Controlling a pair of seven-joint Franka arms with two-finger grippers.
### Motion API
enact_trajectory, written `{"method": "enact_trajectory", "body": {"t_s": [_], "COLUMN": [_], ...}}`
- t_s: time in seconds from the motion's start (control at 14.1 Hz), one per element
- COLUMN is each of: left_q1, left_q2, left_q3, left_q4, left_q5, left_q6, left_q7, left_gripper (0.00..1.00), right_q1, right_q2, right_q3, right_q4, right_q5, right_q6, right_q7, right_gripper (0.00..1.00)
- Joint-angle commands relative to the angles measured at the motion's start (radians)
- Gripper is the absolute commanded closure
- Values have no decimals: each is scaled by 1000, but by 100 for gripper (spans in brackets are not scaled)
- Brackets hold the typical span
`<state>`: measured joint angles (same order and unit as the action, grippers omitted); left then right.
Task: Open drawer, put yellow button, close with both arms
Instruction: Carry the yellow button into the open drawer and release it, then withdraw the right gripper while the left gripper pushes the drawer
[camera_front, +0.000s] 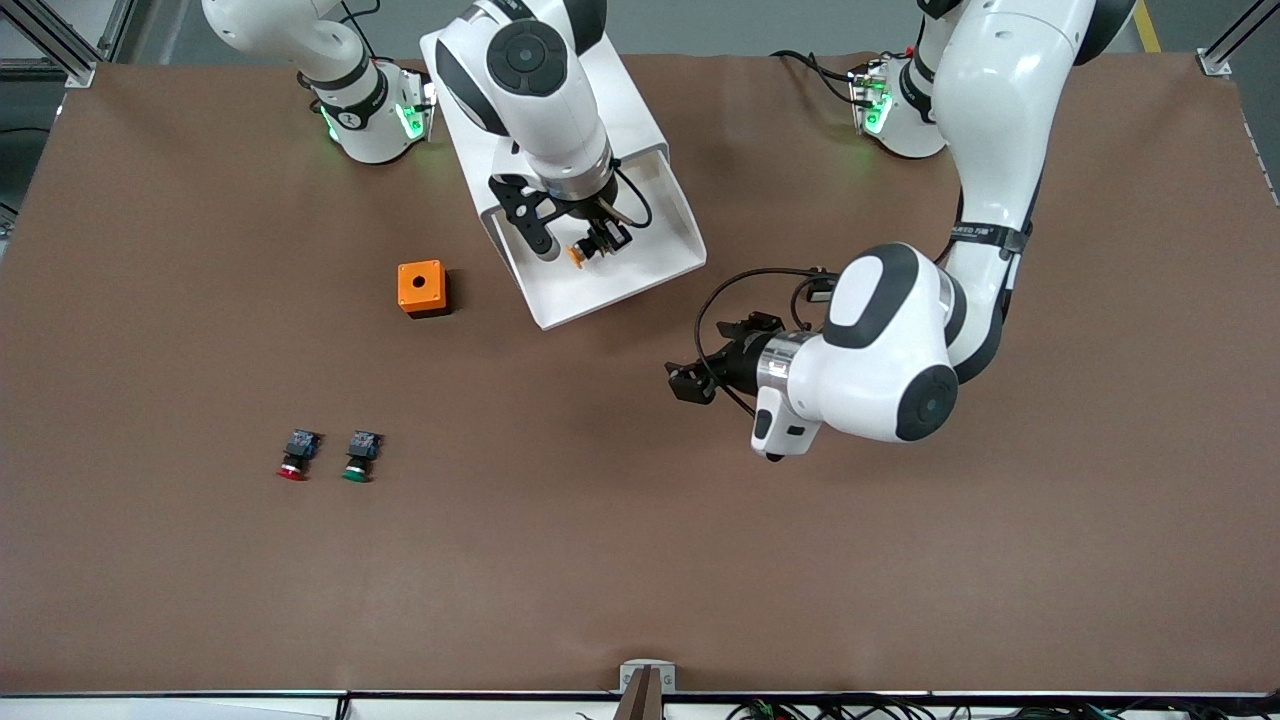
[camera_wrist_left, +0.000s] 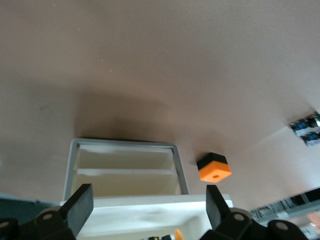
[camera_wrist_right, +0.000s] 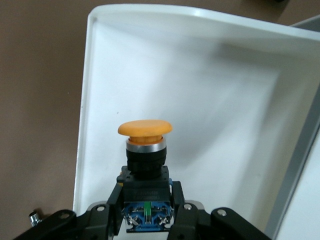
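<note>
The drawer (camera_front: 610, 285) stands pulled out of the white cabinet (camera_front: 630, 110) toward the front camera. My right gripper (camera_front: 600, 243) hangs over the drawer's inside and is shut on the yellow button (camera_front: 578, 254). In the right wrist view the fingers clamp the button's black and blue body, and the yellow cap (camera_wrist_right: 145, 128) points out over the drawer's white floor (camera_wrist_right: 210, 85). My left gripper (camera_front: 680, 383) is open and holds nothing. It is high over the table by the drawer's front corner, toward the left arm's end. In its wrist view the left gripper (camera_wrist_left: 149, 200) faces the drawer's white wall (camera_wrist_left: 150, 214).
An orange box (camera_front: 421, 288) sits on the table beside the drawer, toward the right arm's end; it also shows as the orange box (camera_wrist_left: 214, 168). A red-capped button (camera_front: 295, 455) and a green-capped button (camera_front: 359, 456) lie nearer the front camera.
</note>
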<state>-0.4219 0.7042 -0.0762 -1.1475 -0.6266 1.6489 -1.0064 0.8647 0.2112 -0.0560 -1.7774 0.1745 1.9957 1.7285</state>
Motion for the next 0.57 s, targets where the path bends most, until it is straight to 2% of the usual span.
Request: {"method": "enact_trajectory", "body": {"t_s": [0.0,0.35,0.42,0.49], "left_q1": [-17,-37,-57,-64], "left_q2": [-37,-48,-49,-49], "left_q3": [7,6,6,4], "left_q4": [-23,-24,-32,-37], "left_q5": [77,258,313,346], "left_q6": [37,84,86,101], "left_q7": [21,52,52,52], "left_gripper": [1,1,1,1], "right_q1": [28,39,45,43], "right_q2": [10,20,20,22], "right_q3": [-13,-13,-13,-12], "right_q4": [-7,-2,-1,1], "right_q5": [-33,-36,-36,-35], "right_q6": [9,26,28,31], "right_q7": [43,84,86,86], "right_gripper": [100,99,94,71]}}
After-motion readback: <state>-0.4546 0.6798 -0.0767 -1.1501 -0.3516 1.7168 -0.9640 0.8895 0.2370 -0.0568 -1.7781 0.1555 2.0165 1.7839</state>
